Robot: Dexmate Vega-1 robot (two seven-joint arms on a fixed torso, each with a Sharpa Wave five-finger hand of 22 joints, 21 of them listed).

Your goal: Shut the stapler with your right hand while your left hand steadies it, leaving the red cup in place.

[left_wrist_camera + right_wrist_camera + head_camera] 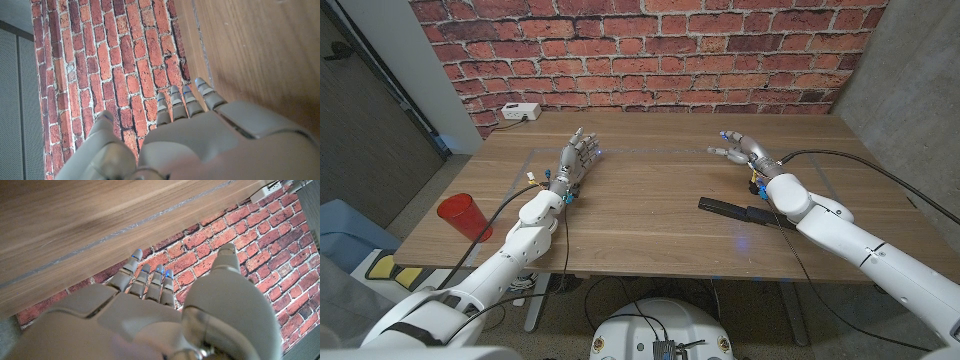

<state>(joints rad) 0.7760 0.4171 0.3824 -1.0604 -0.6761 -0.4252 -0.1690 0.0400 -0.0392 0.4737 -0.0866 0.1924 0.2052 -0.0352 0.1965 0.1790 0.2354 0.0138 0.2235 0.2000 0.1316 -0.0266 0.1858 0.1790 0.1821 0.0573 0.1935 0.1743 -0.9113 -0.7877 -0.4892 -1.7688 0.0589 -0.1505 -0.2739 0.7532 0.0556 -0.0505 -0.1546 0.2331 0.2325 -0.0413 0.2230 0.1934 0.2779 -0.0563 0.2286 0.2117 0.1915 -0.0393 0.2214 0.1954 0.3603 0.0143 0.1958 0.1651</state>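
A black stapler (732, 209) lies on the wooden table (650, 215), right of centre near the front, partly behind my right forearm. A red cup (460, 216) stands upright near the table's front left corner. My left hand (576, 157) is at the back left of the table with fingers straight and apart, holding nothing; its palm side shows in the left wrist view (210, 140). My right hand (743, 150) hovers at the back right, beyond the stapler, fingers extended and empty, also seen from the palm side. Neither hand touches the stapler.
A white power strip (520, 112) sits at the table's back left corner against the red brick wall (650, 50). Black cables run along both forearms. A grey wall stands to the right.
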